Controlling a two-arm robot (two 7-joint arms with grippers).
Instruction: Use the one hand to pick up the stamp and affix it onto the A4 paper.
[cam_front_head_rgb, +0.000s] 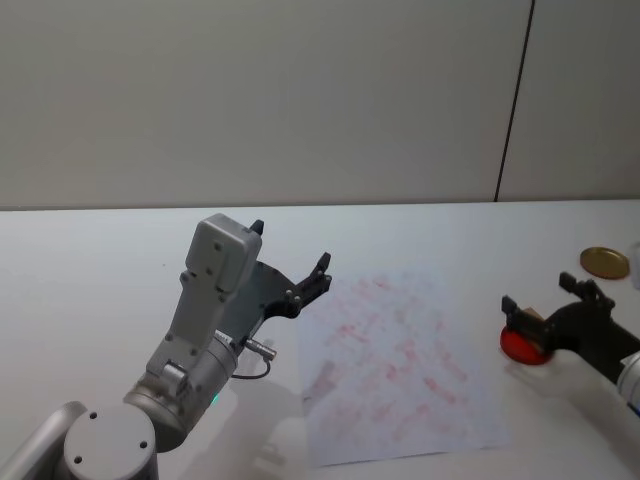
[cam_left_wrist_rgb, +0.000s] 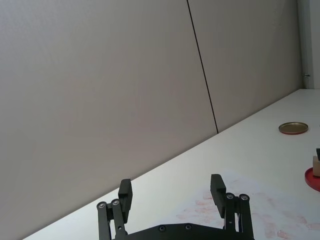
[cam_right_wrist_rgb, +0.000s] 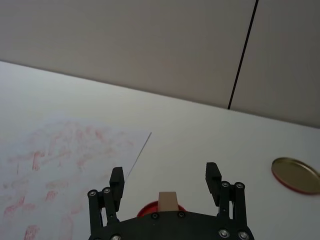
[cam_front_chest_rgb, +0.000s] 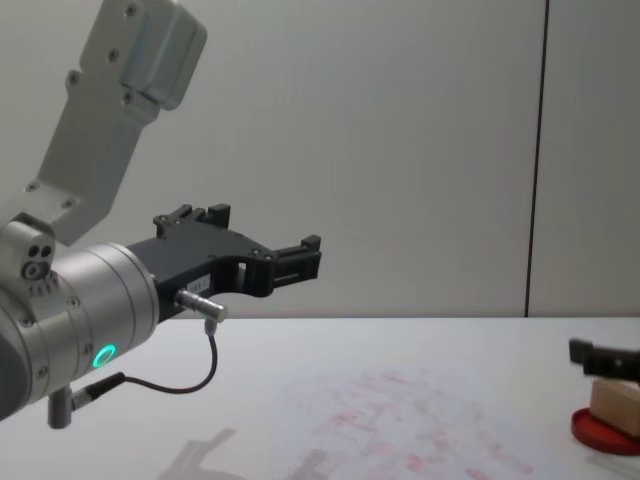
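Observation:
The stamp (cam_right_wrist_rgb: 168, 202), a small tan wooden block, stands upright on a flat red round ink pad (cam_front_chest_rgb: 604, 428) at the right of the table. My right gripper (cam_right_wrist_rgb: 165, 178) is open and is above the stamp, its black fingers higher than the wood and not yet around it. In the head view the right gripper (cam_front_head_rgb: 540, 294) sits low over the ink pad (cam_front_head_rgb: 522, 346). The A4 paper (cam_front_head_rgb: 400, 365), white with faint red marks, lies at the table's middle, left of the pad. My left gripper (cam_front_head_rgb: 290, 246) hangs open and empty, raised above the paper's left edge.
A round gold lid (cam_front_head_rgb: 605, 262) lies at the far right behind the ink pad. The left arm's big silver body with its green light (cam_front_chest_rgb: 100, 355) stands high over the near-left table. A grey wall closes the far edge.

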